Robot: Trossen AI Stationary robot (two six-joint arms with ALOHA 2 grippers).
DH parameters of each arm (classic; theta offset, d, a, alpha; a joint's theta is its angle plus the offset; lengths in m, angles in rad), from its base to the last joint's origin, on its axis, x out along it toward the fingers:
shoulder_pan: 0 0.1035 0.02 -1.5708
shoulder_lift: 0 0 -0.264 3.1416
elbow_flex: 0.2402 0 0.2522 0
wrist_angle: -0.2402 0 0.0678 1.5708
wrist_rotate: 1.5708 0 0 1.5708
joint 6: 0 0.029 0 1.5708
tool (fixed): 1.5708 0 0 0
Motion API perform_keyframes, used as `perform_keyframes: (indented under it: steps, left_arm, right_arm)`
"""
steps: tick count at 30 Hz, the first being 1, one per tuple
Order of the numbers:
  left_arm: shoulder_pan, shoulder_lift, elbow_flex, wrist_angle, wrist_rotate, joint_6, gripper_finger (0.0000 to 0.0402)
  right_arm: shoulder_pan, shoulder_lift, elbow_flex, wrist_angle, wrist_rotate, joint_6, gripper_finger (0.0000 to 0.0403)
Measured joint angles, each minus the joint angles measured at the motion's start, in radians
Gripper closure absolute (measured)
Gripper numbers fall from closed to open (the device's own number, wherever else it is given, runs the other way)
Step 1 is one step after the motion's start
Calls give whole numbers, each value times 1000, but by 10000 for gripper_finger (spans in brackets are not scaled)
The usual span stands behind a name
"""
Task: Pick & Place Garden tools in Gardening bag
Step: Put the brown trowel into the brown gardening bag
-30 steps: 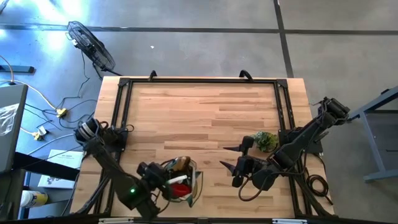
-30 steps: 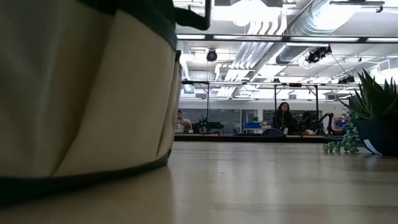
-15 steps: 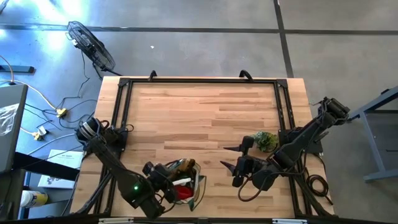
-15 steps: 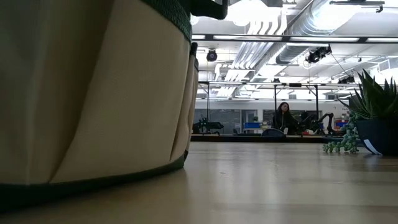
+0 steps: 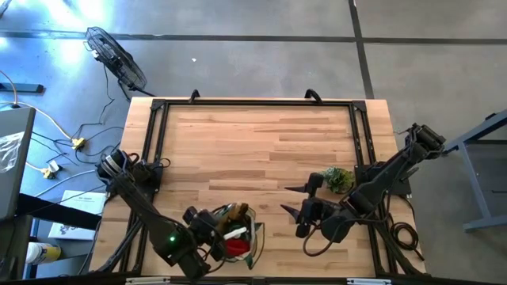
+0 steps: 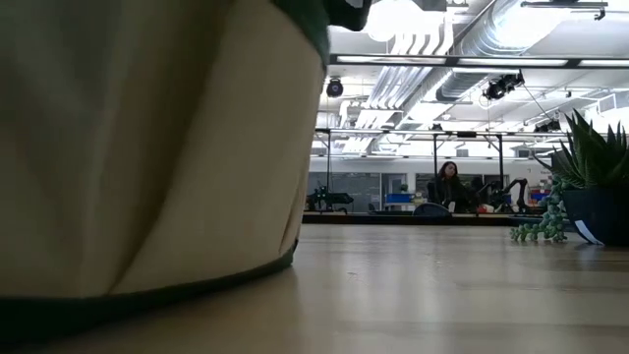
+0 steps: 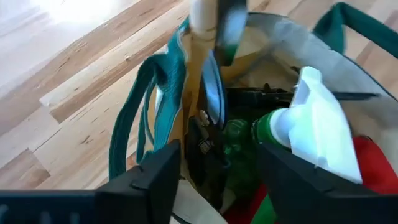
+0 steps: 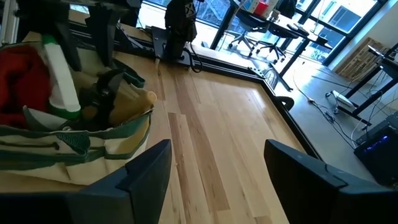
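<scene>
High view shows the left gripper (image 5: pixel 207 231) at the near-left rim of the gardening bag (image 5: pixel 252 231), which sits at the table's front edge, left of centre. Over the past second the bag has slid and tipped a little toward the right, and a white and green spray bottle (image 5: pixel 234 233) lies across its mouth above the red cloth item (image 5: pixel 235 245); a second ago that bottle already showed there. Left wrist view looks between spread dark fingers (image 7: pixel 152 180) with nothing between them: below sit the spray bottle (image 7: pixel 314 127), the dark-handled pruners (image 7: pixel 208 140), a wooden-handled trowel (image 7: pixel 202 50) leaning on the rim, and the bag's green loop handle (image 7: pixel 152 106). The jaws have parted from a closed state, so my reading is that a tool has just been let go into the bag and this placement is done. Low view is about half filled by the tan bag wall (image 6: pixel 147 167), which now covers more of the picture than before. The right gripper (image 5: pixel 295 201) waits with fingers apart, near the potted plant (image 5: pixel 339 179), holding nothing. No tools remain loose on the table (image 5: pixel 261 142), so the task looks close to finished.
</scene>
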Motion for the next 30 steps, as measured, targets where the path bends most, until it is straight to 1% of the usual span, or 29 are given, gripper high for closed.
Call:
perform_keyframes:
  steps: [4,6,9,14,16,17,21,24,25,27,30]
  left_arm:
    - [0,-1,53,-54,-20,65,162]
    - [0,-2,81,-97,-28,74,151]
    - [0,-2,134,-192,-23,73,148]
    - [0,-2,236,-308,17,74,157]
    - [0,-2,284,-353,69,74,160]
    - [0,-2,306,-369,118,74,162]
    - [0,-2,357,-388,367,96,164]
    - [-1,-2,359,-381,509,12,164]
    - [-2,-2,358,-385,542,-31,164]
    - [-2,-2,347,-383,576,-114,164]
    - [-2,-2,310,-385,576,-216,164]
  right_arm:
    - [-14,0,0,-2,-5,3,155]
    - [-20,0,0,-2,-14,4,155]
    - [-28,0,0,-3,-31,4,155]
    - [-27,0,0,-3,-32,4,155]
    - [-27,0,0,-4,-32,4,155]
    - [-27,0,0,-4,-31,1,155]
    - [-29,0,0,-4,-30,-12,155]
    - [-35,0,0,-4,-33,-13,155]
    - [-38,0,0,-4,-34,-13,155]
    - [-39,0,0,-4,-41,-12,155]
    - [-39,0,0,-4,-57,-12,155]
